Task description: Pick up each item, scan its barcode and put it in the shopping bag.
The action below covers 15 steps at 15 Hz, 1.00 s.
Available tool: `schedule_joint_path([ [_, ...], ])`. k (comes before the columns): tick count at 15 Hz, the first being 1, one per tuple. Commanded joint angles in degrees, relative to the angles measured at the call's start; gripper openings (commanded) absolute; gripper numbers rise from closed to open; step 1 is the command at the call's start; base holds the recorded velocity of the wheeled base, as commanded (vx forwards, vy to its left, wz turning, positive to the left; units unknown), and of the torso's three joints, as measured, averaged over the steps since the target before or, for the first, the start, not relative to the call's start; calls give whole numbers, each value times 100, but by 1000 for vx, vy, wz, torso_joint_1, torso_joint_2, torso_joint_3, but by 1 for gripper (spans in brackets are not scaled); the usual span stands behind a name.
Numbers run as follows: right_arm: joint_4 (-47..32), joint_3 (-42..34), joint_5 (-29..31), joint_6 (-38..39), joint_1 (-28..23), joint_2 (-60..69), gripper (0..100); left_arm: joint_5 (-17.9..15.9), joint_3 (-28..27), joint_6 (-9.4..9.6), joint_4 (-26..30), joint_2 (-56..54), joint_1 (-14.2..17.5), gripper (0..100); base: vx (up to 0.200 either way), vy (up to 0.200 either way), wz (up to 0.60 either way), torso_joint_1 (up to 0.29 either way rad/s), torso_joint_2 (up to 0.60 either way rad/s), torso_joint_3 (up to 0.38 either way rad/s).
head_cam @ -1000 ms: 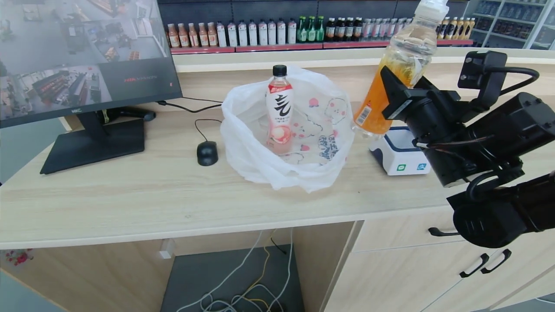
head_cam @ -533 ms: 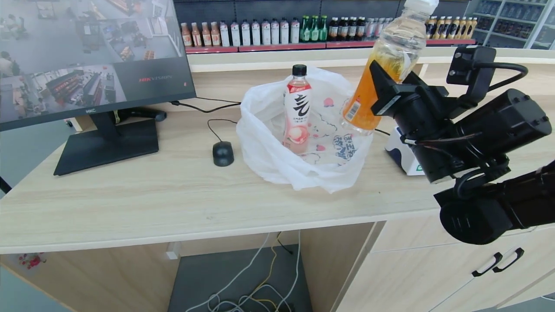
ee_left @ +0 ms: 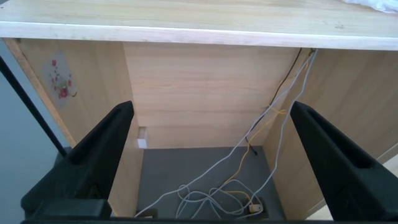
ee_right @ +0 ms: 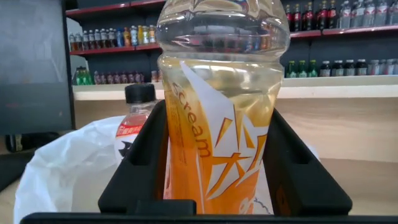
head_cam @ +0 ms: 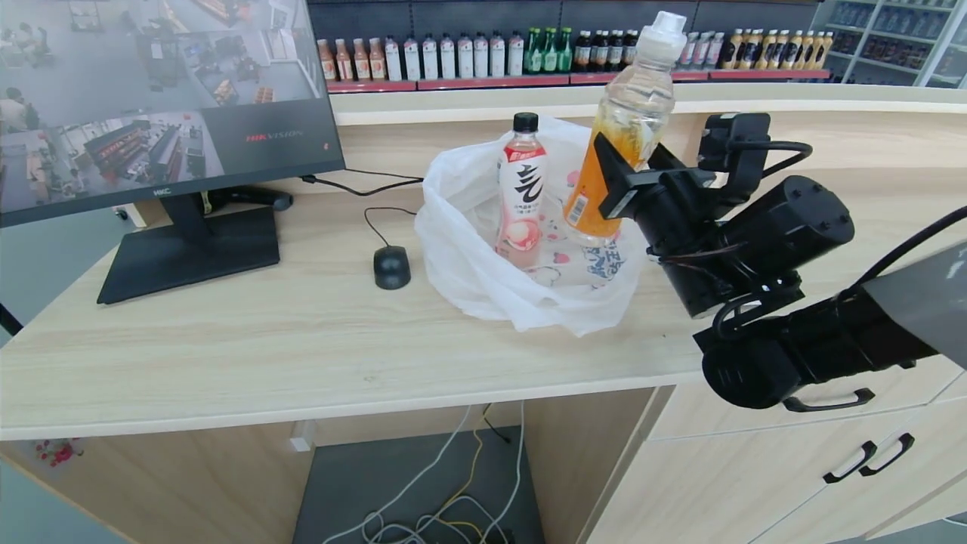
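My right gripper (head_cam: pixel 613 177) is shut on an orange drink bottle (head_cam: pixel 618 140) with a white cap, holding it tilted over the right rim of the white shopping bag (head_cam: pixel 483 272). Close up, the orange drink bottle (ee_right: pixel 221 124) sits between the right gripper's (ee_right: pixel 217 168) black fingers (ee_right: pixel 140 168). A pink drink bottle (head_cam: pixel 520 193) with a black cap stands upright inside the bag, and the pink drink bottle (ee_right: pixel 138 112) and shopping bag (ee_right: pixel 68 168) lie to the left of the held one. My left gripper (ee_left: pixel 214 162) hangs open above the counter edge, facing the cable-strewn recess under the desk.
A monitor (head_cam: pixel 151 91) on a black stand occupies the counter's left, with a black mouse (head_cam: pixel 392 266) and its cable beside the bag. Shelves of bottles (head_cam: pixel 483 53) run along the back wall. Drawers with black handles (head_cam: pixel 861 461) sit under the counter at right.
The right arm has carried the orange bottle leftward and down, from above the white scanner to over the bag's right rim. The head camera shifted between the earliest frame and now.
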<state>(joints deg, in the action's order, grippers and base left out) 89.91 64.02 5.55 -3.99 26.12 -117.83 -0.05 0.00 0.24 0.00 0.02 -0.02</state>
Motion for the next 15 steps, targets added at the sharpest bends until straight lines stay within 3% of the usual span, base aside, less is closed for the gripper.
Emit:
schedule_joint_path([
  [1,9,75,-1,-41,-2,-293,0,-4,0,2,0,-2,-6,100,0,0,0,0,0,0],
  [15,9,-4,8,-304,-72,-811,0,5,0,2,0,-2,2,100,0,0,0,0,0,0],
])
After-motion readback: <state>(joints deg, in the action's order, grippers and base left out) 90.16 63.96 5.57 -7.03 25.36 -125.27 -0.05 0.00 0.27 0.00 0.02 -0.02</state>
